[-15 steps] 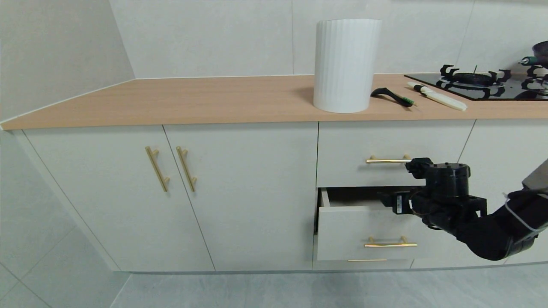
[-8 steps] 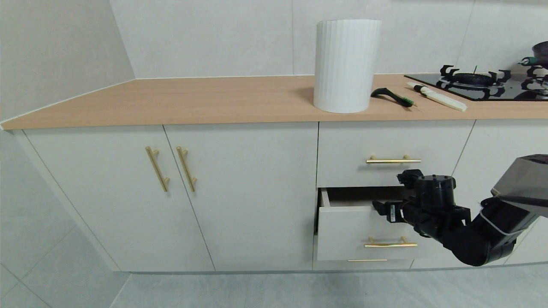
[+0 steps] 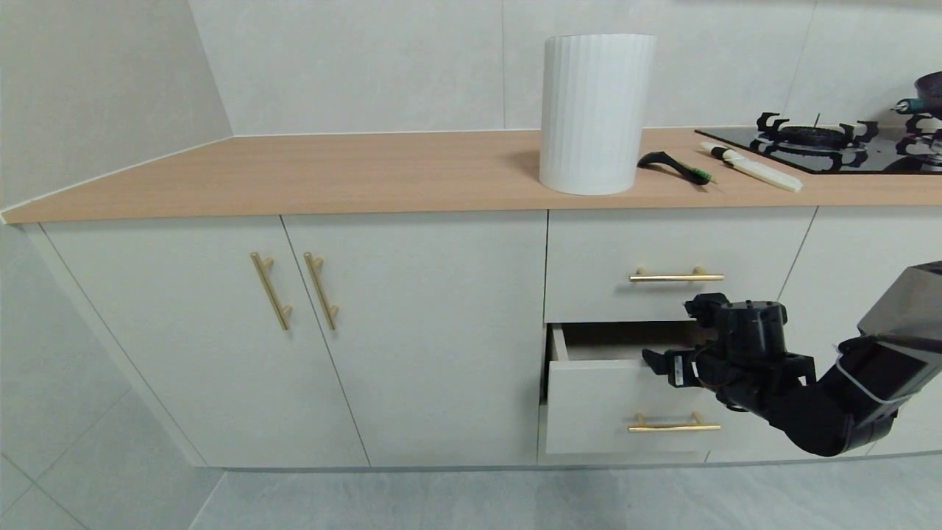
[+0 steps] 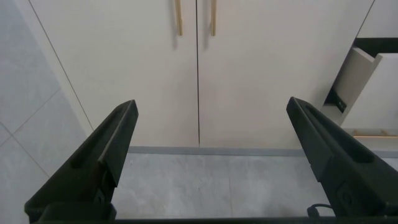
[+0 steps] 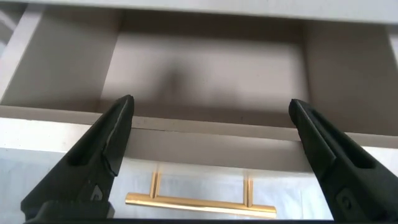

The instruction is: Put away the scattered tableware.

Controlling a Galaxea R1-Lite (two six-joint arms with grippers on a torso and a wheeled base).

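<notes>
**Q:** How will the black utensil (image 3: pixel 673 166) and the white utensil (image 3: pixel 751 167) handle?
**A:** Probably light, stiff and smooth. Take each at mid-handle.

**Q:** Where are they, and which way do they point?
**A:** Both lie flat on the counter (image 3: pixel 368 173), between the white canister (image 3: pixel 595 110) and the hob (image 3: pixel 817 143). Their long axes are roughly parallel, and the black head is nearest the canister.

**Q:** Grippers?
**A:** The right gripper (image 5: pixel 211 106) is spread and empty at the open drawer (image 3: pixel 625 383). The left gripper (image 4: pixel 210 104) is also spread and empty.

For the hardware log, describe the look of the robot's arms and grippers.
The right arm is black with rounded joint housings, a thin white cable looped round it. The left gripper and right gripper each have two flat black tapering fingers.
</notes>
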